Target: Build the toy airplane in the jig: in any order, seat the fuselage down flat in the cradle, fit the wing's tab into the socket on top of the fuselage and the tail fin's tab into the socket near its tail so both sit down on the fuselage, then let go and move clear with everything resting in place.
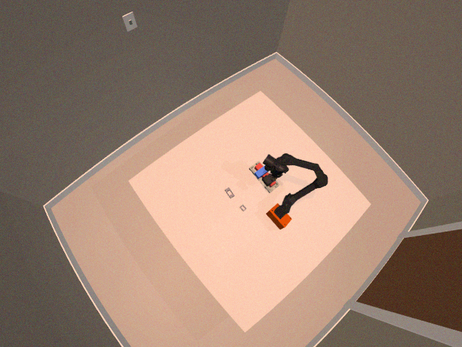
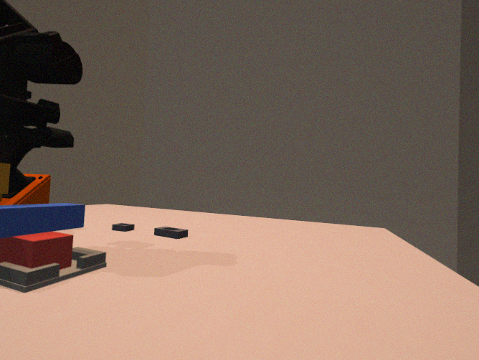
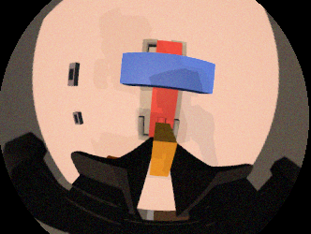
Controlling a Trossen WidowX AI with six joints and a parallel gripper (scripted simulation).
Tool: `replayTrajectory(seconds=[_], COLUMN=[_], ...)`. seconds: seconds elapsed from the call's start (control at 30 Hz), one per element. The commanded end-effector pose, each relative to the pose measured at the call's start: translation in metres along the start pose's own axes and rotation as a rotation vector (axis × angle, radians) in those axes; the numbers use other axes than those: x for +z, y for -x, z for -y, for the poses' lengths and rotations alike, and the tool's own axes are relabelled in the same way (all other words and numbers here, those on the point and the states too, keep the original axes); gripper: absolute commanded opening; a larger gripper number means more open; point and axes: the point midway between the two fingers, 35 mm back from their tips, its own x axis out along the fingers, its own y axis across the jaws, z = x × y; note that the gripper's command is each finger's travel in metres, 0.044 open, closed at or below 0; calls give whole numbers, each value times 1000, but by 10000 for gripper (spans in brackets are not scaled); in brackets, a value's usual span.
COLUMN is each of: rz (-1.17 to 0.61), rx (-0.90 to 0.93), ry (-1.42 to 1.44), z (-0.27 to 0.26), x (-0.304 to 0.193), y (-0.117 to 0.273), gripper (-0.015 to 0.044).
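Note:
The red fuselage (image 1: 258, 166) (image 2: 50, 251) (image 3: 165, 105) lies in the grey cradle of the jig (image 2: 42, 275) (image 3: 145, 99). The blue wing (image 1: 261, 171) (image 2: 42, 219) (image 3: 164, 69) lies crosswise on top of the fuselage; its tab is hidden. My gripper (image 3: 160, 140) is shut on the orange-yellow tail fin (image 2: 4, 178) (image 3: 164, 158). In the wrist view the fin overlaps the fuselage's near end, by the small socket outline there. In the exterior view the fin is raised above wing level at the left edge. The contact area below the fin is hidden.
Two small dark hollow blocks stand on the table beside the jig: a larger block (image 2: 171, 234) (image 3: 76, 74) and a smaller block (image 2: 122, 228) (image 3: 81, 118). The orange robot base (image 1: 284, 222) (image 2: 36, 189) stands beyond the jig's tail end.

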Motion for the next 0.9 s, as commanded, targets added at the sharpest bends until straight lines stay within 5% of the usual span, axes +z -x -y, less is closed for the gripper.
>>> replayTrajectory(seconds=[0.0, 0.87], rz=[5, 6], rx=[-4, -3], ry=[2, 1], z=[2, 3], x=[0, 1], y=[1, -24], gripper=[66, 66])
